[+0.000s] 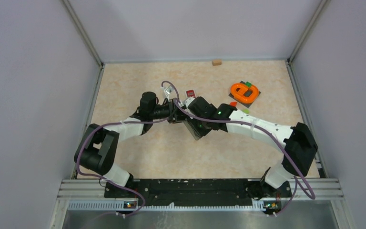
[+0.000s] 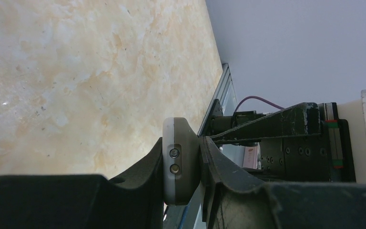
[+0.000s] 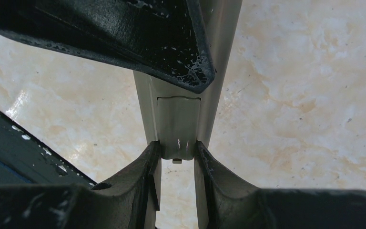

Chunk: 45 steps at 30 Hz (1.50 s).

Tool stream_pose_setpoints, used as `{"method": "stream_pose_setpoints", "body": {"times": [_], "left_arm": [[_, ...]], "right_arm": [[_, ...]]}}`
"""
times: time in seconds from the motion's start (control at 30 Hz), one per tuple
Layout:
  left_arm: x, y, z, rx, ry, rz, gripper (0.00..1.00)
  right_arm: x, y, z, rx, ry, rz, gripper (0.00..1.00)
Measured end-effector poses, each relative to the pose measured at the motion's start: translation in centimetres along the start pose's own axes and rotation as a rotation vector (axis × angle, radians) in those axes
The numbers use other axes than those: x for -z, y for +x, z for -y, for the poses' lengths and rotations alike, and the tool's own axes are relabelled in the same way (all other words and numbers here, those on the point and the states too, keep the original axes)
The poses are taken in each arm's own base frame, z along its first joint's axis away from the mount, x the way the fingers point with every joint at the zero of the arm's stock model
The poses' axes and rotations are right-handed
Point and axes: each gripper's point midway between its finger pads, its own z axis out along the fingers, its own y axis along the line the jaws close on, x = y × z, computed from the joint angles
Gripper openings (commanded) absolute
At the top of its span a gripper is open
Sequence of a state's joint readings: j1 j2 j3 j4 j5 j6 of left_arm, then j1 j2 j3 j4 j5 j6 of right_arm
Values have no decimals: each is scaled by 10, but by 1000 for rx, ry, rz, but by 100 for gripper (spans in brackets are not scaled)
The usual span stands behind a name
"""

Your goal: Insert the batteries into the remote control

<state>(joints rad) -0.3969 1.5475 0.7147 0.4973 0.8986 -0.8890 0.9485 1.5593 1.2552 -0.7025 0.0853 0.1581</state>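
A beige marbled table (image 1: 138,157) stands between pale grey walls (image 1: 28,71), with an aluminium rail (image 1: 195,188) along its near edge. From above, both arms meet mid-table. An orange loop (image 1: 244,93) lies far right, a tan block (image 1: 216,62) sits at the far edge, and a small reddish piece (image 1: 189,93), too small to identify, lies just beyond the grippers. All the views show the grey remote (image 3: 178,114). The left gripper (image 2: 182,140) is clamped on its rounded end and the right gripper (image 3: 177,145) pinches the battery-cover end.
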Motion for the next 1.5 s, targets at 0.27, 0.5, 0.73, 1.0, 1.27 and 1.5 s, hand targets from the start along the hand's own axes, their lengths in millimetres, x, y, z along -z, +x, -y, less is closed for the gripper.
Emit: {"method": "stream_pose_setpoints", "body": {"times": [0.27,0.5,0.73,1.0,1.27,1.5], "left_arm": [[0,0,-2,11,-12,0,0],[0,0,0,12,-2,-4,0],[0,-5,8,45,34,3,0],[-2,-4,4,131,55,-19,0],[0,-3,8,154,76,-36,0],[3,5,18,154,116,-94,0]], "right_arm": [[-1,-3,0,-5,5,-6,25],[-1,-3,-2,-11,-16,-10,33],[5,-7,-4,-15,-53,-12,41],[7,-5,-4,-26,-80,-30,47],[9,-12,-5,-44,-87,-5,77],[18,-28,-2,-70,-92,67,87]]}}
